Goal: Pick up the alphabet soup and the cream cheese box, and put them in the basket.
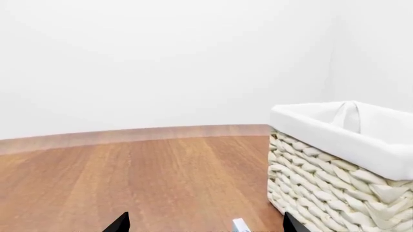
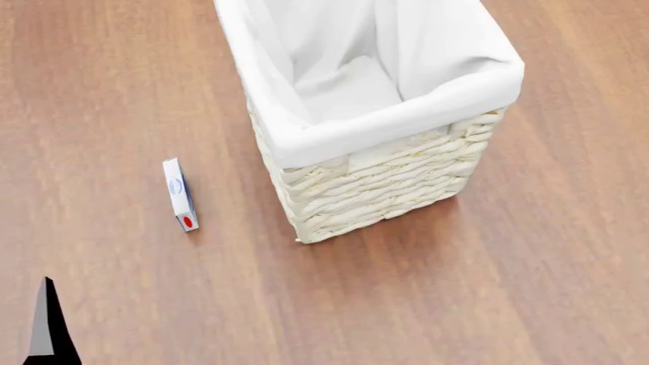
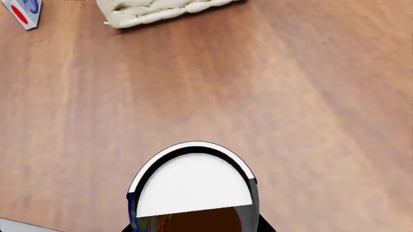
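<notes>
Right wrist view shows the right gripper (image 3: 193,229) clamped on the soup (image 3: 193,186): rigid, slick, keep it mid-body; left gripper (image 1: 205,223) spread near the basket (image 1: 348,145).

Upright wicker basket (image 2: 385,179), cream cheese box (image 2: 179,194) on edge nearby, pale-lidded alphabet soup (image 3: 193,186) apart

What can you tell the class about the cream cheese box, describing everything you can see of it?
The cream cheese box is a small, thin, white carton with a blue oval logo and a red mark near one end. It rests on the brown wooden surface, seemingly on a narrow edge, its length running away from the robot. It sits to the left of the woven basket, apart from it. Nothing touches it except the surface; no hand holds it. The right wrist view catches only its corner.
</notes>
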{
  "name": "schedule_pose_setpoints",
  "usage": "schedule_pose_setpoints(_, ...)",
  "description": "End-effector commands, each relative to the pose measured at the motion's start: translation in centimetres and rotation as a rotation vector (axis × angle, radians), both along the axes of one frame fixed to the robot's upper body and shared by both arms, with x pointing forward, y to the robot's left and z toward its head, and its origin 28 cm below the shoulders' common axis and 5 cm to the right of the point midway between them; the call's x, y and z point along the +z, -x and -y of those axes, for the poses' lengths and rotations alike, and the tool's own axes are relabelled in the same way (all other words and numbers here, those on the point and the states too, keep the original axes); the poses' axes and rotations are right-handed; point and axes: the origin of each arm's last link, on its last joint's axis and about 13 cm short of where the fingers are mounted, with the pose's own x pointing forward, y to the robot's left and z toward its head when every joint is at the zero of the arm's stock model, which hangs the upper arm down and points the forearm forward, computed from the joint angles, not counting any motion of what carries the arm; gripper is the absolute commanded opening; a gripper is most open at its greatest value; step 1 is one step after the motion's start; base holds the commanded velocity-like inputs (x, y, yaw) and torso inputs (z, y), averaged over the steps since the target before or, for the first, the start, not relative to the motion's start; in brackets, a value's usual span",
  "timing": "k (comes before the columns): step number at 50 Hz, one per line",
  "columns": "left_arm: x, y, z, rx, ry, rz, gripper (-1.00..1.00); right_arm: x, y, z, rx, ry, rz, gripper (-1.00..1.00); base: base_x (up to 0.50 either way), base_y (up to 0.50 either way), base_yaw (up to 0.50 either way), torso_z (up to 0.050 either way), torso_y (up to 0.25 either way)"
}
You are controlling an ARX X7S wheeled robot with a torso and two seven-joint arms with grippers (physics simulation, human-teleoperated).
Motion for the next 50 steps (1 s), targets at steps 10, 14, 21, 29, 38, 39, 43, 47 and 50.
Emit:
schedule_pose_setpoints(10,0.0,0.1,0.0,-0.002,0.0,0.0,1.0,-0.1,0.1,-0.1,0.014,0.008,0.006,-1.0,0.0,0.0,0.0,0.0,0.0)
schedule_pose_setpoints(14,0.0,0.1,0.0,0.001,0.0,0.001,1.0,0.2,0.0,-0.1,0.012,0.018,0.019,-1.0,0.0,0.0,0.0,0.0,0.0)
schedule_pose_setpoints(21,0.0,0.0,0.0,0.0,-0.001,0.002,1.0,3.3,-0.8,0.6,-0.023,0.11,0.184,-1.0,0.0,0.0,0.0,0.0,0.0)
schedule_pose_setpoints(29,0.0,0.0,0.3,-0.013,-0.009,-0.002,1.0,8.4,-1.8,1.2,-0.08,0.256,0.53,-1.0,0.0,0.0,0.0,0.0,0.0)
schedule_pose_setpoints(38,-0.1,-0.1,0.4,-0.025,-0.023,-0.008,1.0,11.6,-2.5,0.5,-0.032,0.269,0.775,-1.0,0.0,0.0,0.0,0.0,0.0)
schedule_pose_setpoints(39,-0.1,-0.1,0.5,-0.026,-0.023,-0.009,1.0,12.0,-2.6,0.4,-0.008,0.272,0.807,-1.0,0.0,0.0,0.0,0.0,0.0)
schedule_pose_setpoints(43,-0.2,-0.1,0.4,-0.021,-0.027,-0.013,1.0,12.9,-3.0,0.4,-0.01,0.308,0.859,-1.0,0.0,0.0,0.0,0.0,0.0)
schedule_pose_setpoints(47,-0.2,-0.1,0.5,-0.026,-0.032,-0.011,1.0,14.3,-3.2,0.2,0.001,0.303,0.91,-1.0,0.0,0.0,0.0,0.0,0.0)
schedule_pose_setpoints(50,0.0,0.0,0.5,-0.032,-0.033,-0.002,1.0,15.6,-3.4,0.1,-0.014,0.294,0.977,-1.0,0.0,0.0,0.0,0.0,0.0)
